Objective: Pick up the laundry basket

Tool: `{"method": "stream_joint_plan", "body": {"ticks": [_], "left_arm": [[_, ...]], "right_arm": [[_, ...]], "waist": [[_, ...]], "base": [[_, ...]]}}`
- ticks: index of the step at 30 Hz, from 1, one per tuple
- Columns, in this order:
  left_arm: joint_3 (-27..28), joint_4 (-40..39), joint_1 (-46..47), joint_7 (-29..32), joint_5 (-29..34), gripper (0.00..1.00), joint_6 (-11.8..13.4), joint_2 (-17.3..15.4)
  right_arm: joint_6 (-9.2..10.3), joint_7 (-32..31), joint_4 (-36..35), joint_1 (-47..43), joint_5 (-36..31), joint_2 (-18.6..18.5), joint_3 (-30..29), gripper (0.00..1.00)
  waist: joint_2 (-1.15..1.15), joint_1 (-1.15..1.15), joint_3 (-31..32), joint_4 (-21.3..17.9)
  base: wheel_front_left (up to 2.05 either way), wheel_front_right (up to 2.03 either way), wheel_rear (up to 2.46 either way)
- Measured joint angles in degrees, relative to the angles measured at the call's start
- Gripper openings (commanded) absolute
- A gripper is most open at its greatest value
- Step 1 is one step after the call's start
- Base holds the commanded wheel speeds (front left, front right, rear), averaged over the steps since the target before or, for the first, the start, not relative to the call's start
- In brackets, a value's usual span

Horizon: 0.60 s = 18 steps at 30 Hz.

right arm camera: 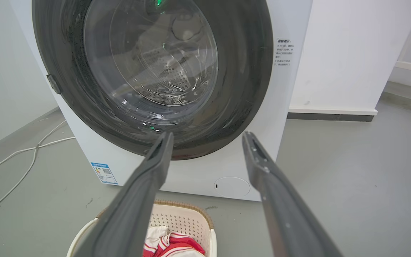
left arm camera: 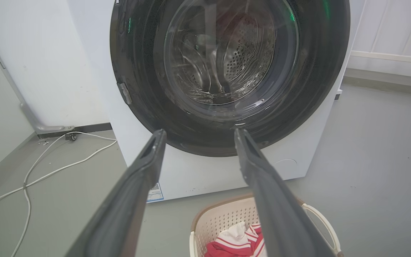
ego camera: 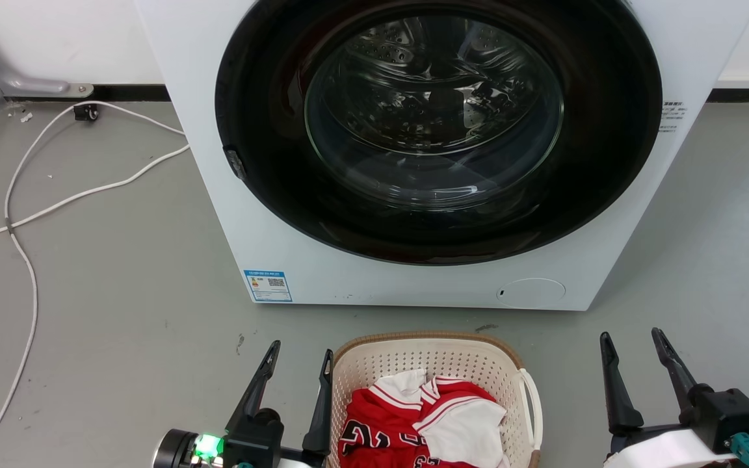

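Cream plastic under a brown woven-look rim, the laundry basket (ego camera: 426,364) sits on the floor (ego camera: 121,292) just before the washing machine (ego camera: 413,286), between the two grippers (a red and white shirt (ego camera: 413,416) lies heaped inside, so a level, two-sided lift seems wise). The left gripper (ego camera: 302,350) is spread wide and empty, its inner finger just beside the basket's left rim. The right gripper (ego camera: 630,335), equally wide and empty, stands apart from the white handle (ego camera: 534,403), likely poised to close in.
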<state>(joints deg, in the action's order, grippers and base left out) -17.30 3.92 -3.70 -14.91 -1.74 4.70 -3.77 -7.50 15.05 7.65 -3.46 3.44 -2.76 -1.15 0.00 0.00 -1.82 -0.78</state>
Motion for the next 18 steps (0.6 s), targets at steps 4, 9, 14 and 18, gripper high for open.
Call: {"method": "stream_joint_plan", "body": {"ticks": [4,9,14,18], "left_arm": [[0.3,0.1,-0.1,0.0,0.1,1.0,-0.3,0.1],[0.6,0.1,-0.1,0.0,0.1,1.0,-0.7,0.3],[0.9,0.1,-0.2,0.0,0.1,1.0,-0.8,0.5],[1.3,0.6,-0.1,-0.1,0.0,1.0,-1.1,0.6]], "right_arm": [[0.0,0.0,0.0,0.0,0.1,0.0,0.0,1.0],[0.0,0.0,0.0,0.0,0.1,0.0,0.0,1.0],[0.0,0.0,-0.1,0.0,0.1,0.0,0.0,1.0],[0.0,0.0,0.2,0.1,0.1,0.0,-0.2,1.0]], "waist": [[0.0,0.0,-0.1,0.0],[0.0,0.0,-0.2,0.2],[0.0,0.0,-0.5,0.2],[0.0,0.0,-1.6,0.2]], "base": [[0.0,0.0,0.0],[0.0,0.0,0.0],[0.0,0.0,0.0],[0.0,0.0,0.0]]}}
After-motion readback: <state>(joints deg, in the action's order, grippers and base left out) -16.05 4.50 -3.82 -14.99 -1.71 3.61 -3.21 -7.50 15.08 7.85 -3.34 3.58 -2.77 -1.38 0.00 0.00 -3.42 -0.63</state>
